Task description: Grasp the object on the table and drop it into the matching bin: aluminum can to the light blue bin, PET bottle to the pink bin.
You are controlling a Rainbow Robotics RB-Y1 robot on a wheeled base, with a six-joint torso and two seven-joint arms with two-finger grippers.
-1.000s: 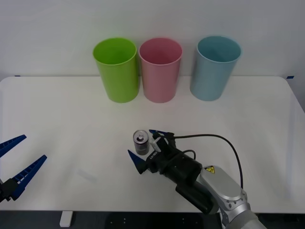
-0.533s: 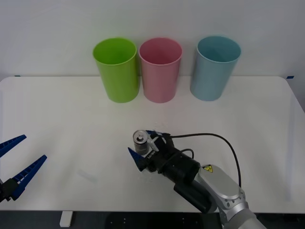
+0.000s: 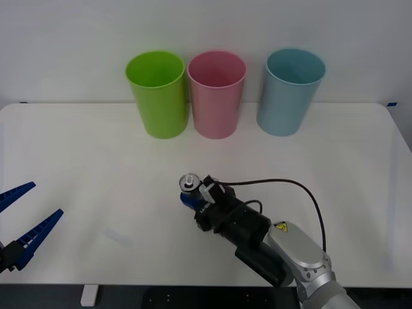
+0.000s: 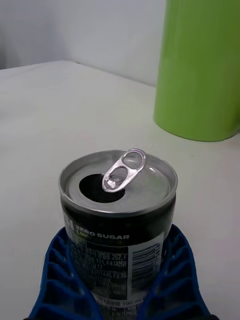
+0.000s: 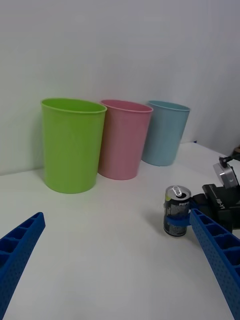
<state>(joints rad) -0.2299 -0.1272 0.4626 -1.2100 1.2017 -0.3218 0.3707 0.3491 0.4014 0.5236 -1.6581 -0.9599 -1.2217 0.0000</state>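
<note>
A white table (image 3: 77, 148) with rounded corners is seen against a plain pale wall. Three bins are lined up along its far edge, well beyond both grippers: lime green bin (image 3: 158, 94), pink bin (image 3: 217, 94), blue bin (image 3: 290, 91), the first two almost touching, the blue one set a little apart. The right gripper (image 3: 191, 198) is clenched on the can (image 3: 189, 187); its blue ribbed fingers (image 4: 55, 280) are pressed against the can's two sides, low on the body. The can is held upright between the jaws, its silver top and raised pull tab above the fingertips, mouth opened. Its base still touches the table. The left gripper (image 3: 22, 222) is parked at the table's near left corner, jaws spread wide, with the can well off to its right.
</note>
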